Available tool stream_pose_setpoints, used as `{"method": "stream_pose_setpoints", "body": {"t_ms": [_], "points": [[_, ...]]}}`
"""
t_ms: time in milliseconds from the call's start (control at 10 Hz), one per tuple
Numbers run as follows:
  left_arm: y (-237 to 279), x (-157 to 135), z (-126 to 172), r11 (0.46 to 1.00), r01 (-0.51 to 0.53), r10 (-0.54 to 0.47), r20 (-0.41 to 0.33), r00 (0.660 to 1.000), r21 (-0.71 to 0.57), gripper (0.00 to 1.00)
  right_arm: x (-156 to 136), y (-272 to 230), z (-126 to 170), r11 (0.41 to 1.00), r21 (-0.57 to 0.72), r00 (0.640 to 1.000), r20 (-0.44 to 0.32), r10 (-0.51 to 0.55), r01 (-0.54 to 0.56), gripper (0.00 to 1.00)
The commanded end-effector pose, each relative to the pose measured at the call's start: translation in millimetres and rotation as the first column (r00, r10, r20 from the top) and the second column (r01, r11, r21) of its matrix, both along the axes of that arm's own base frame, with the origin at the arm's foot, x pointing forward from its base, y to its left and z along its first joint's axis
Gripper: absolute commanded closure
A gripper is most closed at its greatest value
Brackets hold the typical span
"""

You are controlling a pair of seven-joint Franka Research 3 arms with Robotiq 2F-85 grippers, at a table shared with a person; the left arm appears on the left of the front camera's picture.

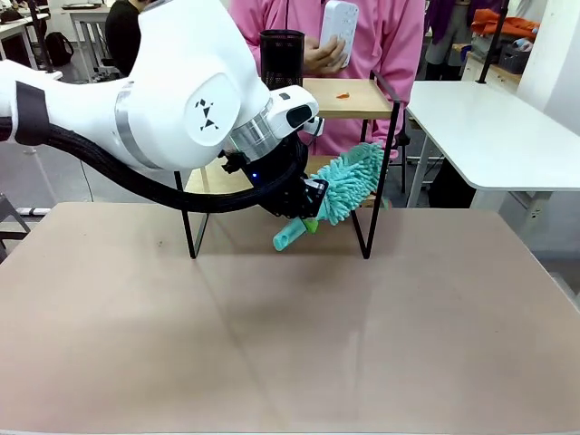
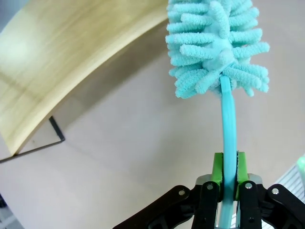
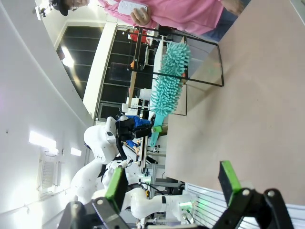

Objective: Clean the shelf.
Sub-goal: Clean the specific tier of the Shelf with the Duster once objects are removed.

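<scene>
**Duster clamped in the left claw at the shelf's lower board**

In the front view, we see the shelf [image 1: 361, 100] standing at the far middle of the tan table [image 1: 272, 344], just in front of a person in pink. The left gripper [image 1: 308, 213] sits under the top board in the middle of the frame, clenched on the handle of a teal fluffy duster [image 1: 349, 181]. The duster head slants up to the right, at the height of the lower board and close to the right front leg. We cannot tell whether it touches the wood. A black mesh cup [image 1: 281, 56] and a small orange scrap [image 1: 343, 94] rest on the top board. The person's hand [image 1: 324, 56] holds a white device [image 1: 338, 25] above it.

In the left wrist view, we see the green pads [image 2: 218, 171] pressed on the thin teal handle at bottom right. The duster head fills the upper right, over bare tabletop. A light wooden board of the shelf [image 2: 71, 57] curves across the upper left, apart from the head.

In the right wrist view, the right gripper [image 3: 171, 179] hangs released at the bottom with its fingers wide apart, holding nothing. The shelf's black frame and the duster lie far off at the upper middle.
</scene>
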State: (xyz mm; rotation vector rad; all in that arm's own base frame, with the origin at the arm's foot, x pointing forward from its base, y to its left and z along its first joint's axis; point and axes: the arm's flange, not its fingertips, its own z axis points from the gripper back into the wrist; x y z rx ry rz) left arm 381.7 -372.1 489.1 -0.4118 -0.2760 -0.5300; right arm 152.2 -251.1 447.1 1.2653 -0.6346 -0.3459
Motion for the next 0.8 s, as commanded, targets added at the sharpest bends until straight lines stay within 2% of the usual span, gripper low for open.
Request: {"method": "stream_pose_setpoints", "body": {"t_ms": [0, 400, 700], "points": [[29.1, 0.6, 7.6, 0.992, 0.127, -0.127, -0.022, 0.992, 0.020, 0.88, 2.5, -0.3, 1.9, 1.000, -0.001, 0.999, 0.036, -0.003, 0.003, 0.00], [58.5, 10.5, 20.3, 0.994, 0.089, -0.091, -0.045, 0.995, -0.058, 0.88, 2.5, -0.3, 1.9, 1.000, -0.001, 0.999, 0.036, -0.003, 0.003, 0.00], [83.1, 11.3, 23.2, 0.997, 0.041, -0.043, -0.032, 0.999, -0.061, 0.88, 2.5, -0.3, 1.9, 1.000, -0.001, 0.999, 0.036, -0.003, 0.003, 0.00]]}}
